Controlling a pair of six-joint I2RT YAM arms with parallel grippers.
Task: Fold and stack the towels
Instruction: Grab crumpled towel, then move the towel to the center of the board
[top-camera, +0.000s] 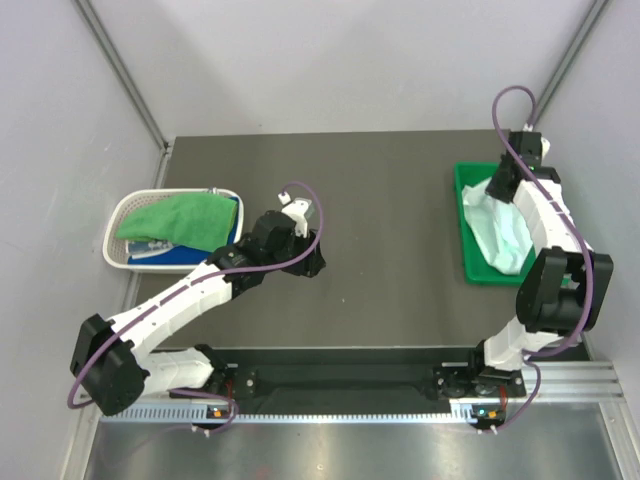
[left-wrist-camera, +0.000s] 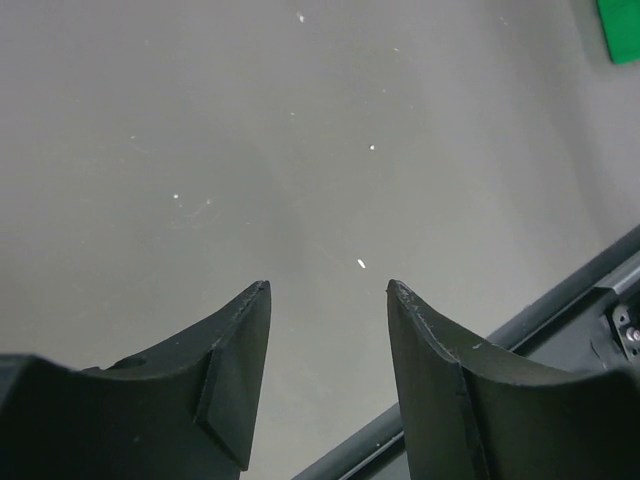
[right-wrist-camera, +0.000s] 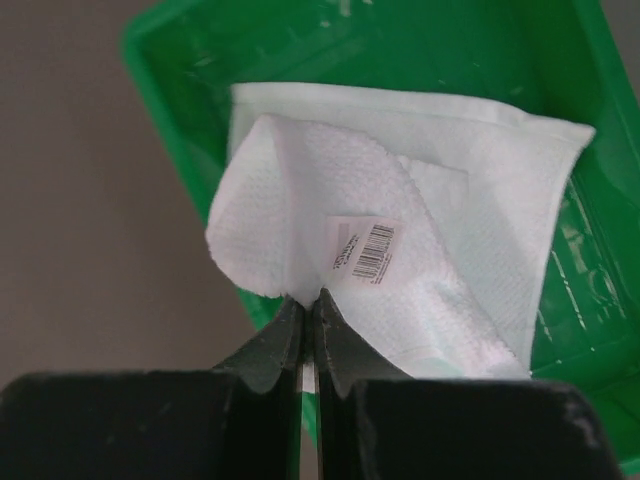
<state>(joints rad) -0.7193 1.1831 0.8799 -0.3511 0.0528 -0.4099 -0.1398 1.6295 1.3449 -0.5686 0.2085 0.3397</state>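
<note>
A pale mint towel lies folded in the green tray at the right; in the right wrist view the towel shows a barcode label. My right gripper is shut on the towel's far edge and holds it up over the tray; from above the gripper sits at the tray's far end. A bright green towel lies over a royal blue towel in the white basket at the left. My left gripper is open and empty over bare table, right of the basket.
The dark grey table spans the middle between basket and tray. A metal rail runs along the near edge by the arm bases. Grey walls close in the back and sides. A corner of the green tray shows in the left wrist view.
</note>
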